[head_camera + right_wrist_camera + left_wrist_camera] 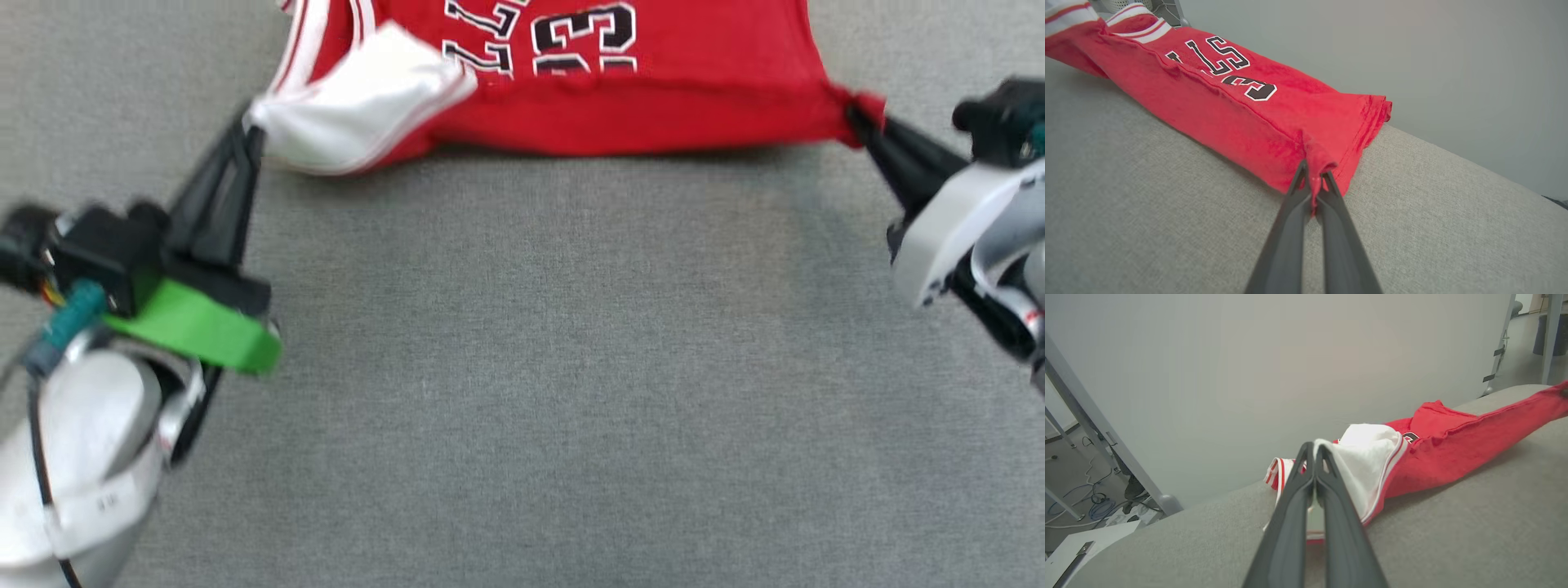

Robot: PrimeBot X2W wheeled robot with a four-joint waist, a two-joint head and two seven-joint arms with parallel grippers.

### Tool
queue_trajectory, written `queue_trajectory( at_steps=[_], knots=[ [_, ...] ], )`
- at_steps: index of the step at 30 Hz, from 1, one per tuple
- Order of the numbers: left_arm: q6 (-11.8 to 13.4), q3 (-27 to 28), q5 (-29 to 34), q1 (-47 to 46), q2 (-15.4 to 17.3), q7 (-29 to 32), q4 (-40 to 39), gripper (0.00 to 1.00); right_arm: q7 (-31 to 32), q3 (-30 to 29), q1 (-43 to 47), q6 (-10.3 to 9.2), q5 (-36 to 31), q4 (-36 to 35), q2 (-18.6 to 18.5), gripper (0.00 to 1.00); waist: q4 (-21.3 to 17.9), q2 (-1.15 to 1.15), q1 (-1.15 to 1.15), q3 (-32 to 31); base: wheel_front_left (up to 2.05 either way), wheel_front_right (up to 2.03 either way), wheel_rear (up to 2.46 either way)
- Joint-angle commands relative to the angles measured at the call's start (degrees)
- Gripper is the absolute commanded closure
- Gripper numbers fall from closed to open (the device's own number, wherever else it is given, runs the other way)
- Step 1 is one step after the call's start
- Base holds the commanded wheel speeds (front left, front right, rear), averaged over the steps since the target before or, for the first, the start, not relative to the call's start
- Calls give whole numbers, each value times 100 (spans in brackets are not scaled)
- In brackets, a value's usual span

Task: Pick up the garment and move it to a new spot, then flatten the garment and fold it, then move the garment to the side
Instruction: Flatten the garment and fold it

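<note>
We had the garment (653,106) lying at the far side of the grey desk (522,367), partly folded over itself, its near edge drawn taut between our two arms. Our left end effector (249,131) was pressed together on the tip of the white sleeve (359,106). Our right end effector (856,122) was pinching a small tuck of the red hem corner (867,106).

Both bites looked shallow to us, so any further pull apart could have slipped the cloth free. That seemed most likely on the right, where only a little nub was caught. We also judged that holding a sleeve rather than the body risked dragging it out crooked and leaving the fold skewed. The garment also lay close to the desk's far edge, so a push forward might have spilled it over.
</note>
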Motion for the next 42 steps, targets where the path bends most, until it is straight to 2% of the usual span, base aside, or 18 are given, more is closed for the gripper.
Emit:
queue_trajectory(
  at_steps=[1, 7, 16, 21, 24, 25, 29, 36, 42],
  knots=[
    [94, 8, -109, 393, -17, -32, -77, 100, -18, 20, 267, -2, 42, -52, -49, 100, 35, 0, 1, -495, 0, 0, 0],
    [257, -148, -347, 1712, 76, -31, -188, 100, -41, 168, 1191, -2, 84, -156, -254, 100, 104, 0, 1, -939, 0, 0, 0],
    [443, -402, -897, 3258, 79, 38, -396, 100, -151, -19, 2598, -2, 299, -254, -390, 100, 181, 0, 1, -1534, 0, 0, 0],
    [422, -673, -1173, 3869, 87, 309, -539, 100, -98, -228, 3314, -2, 267, -481, -476, 100, 200, 0, 1, -1782, 0, 0, 0],
    [321, -824, -1376, 4102, 156, 583, -642, 100, -3, -367, 3697, -2, 229, -650, -546, 100, 222, 0, 1, -1901, 0, 0, 0],
    [298, -887, -1547, 4278, 220, 762, -780, 100, 118, -603, 4098, -2, 245, -798, -594, 100, 237, 0, 1, -1967, 0, 0, 0],
    [316, -871, -1567, 4299, 296, 809, -855, 100, 270, -890, 4479, -2, 190, -1019, -568, 100, 234, 0, 1, -1963, 0, 0, 0],
    [364, -774, -1262, 3799, 107, 550, -705, 100, 406, -1433, 4606, -2, 36, -1269, -249, 100, 129, 0, 1, -1812, 0, 0, 0],
    [181, -727, -879, 2954, 51, 475, -388, 100, 515, -1715, 4327, -2, -106, -1413, 22, 100, 0, 0, 1, -1565, 0, 0, 0]
  ],
)
